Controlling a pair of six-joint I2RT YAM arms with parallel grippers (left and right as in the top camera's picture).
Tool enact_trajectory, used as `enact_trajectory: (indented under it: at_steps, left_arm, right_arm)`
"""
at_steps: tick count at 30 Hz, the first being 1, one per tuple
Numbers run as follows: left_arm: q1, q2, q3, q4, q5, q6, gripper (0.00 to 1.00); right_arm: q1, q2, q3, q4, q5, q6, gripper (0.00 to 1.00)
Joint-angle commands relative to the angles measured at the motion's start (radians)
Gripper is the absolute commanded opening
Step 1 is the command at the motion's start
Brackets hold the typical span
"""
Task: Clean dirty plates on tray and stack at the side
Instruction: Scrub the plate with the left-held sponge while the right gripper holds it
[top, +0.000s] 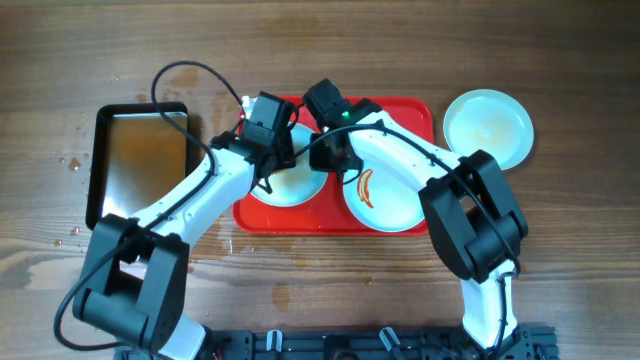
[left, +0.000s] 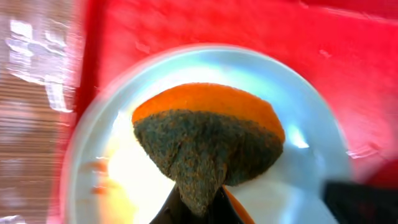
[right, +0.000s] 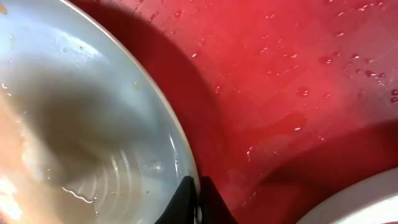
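Orange-backed and dark-faced, a sponge (left: 208, 146) is filling the centre of the left wrist view. The left gripper (left: 196, 211) is pinching it tight at the bottom edge and pressing it onto the left plate (left: 311, 168). Orange sauce smears (left: 99, 171) are showing on that plate at the left of the frame, so the scrubbing appears to be under way, not finished.

In the right wrist view the right gripper (right: 198, 199) is closing almost fully on the same plate's rim at bottom centre, apparently steadying it. Water is pooling in the plate and beading on the tray (right: 298, 81).

From overhead, both plates are sitting on the red tray in the middle of the frame. The left plate is lying under the two grippers, and just beside it to the right the streaked plate (top: 385, 200) is carrying a curved orange-brown line, seemingly untouched.

Off the tray, at the upper right of the overhead frame, the outer plate (top: 488, 127) is resting alone on the table (top: 560, 260). A faint tan tinge is showing at its centre, and whether it is fully clean cannot be told. By this reckoning one plate is set aside, one is being washed and one is waiting, with no stack formed yet.
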Motion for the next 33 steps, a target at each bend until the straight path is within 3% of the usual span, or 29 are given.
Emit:
enact_trajectory:
  at_steps: [1, 7, 15, 23, 29, 33]
  left_arm:
    - [0.0, 0.075, 0.003, 0.008, 0.153, -0.003, 0.04]
    - [0.005, 0.176, 0.003, 0.014, 0.105, -0.002, 0.04]
    - [0.05, 0.184, 0.003, -0.1, -0.344, 0.043, 0.04]
    - [0.12, 0.184, 0.003, -0.099, -0.503, 0.14, 0.04]
    - [0.097, 0.144, 0.054, -0.14, -0.769, 0.144, 0.04]
    - [0.05, 0.081, 0.078, -0.129, -0.75, 0.143, 0.04]
  right_arm:
    - [-0.006, 0.027, -0.02, -0.016, 0.074, -0.011, 0.04]
    - [-0.006, 0.027, -0.02, -0.016, 0.074, -0.011, 0.04]
    - [-0.006, 0.027, -0.02, -0.017, 0.074, -0.011, 0.04]
    - [-0.006, 0.027, -0.02, -0.016, 0.074, -0.011, 0.04]
    - [-0.006, 0.027, -0.02, -0.016, 0.074, -0.011, 0.04]
    - [-0.006, 0.027, -0.02, -0.016, 0.074, -0.011, 0.04]
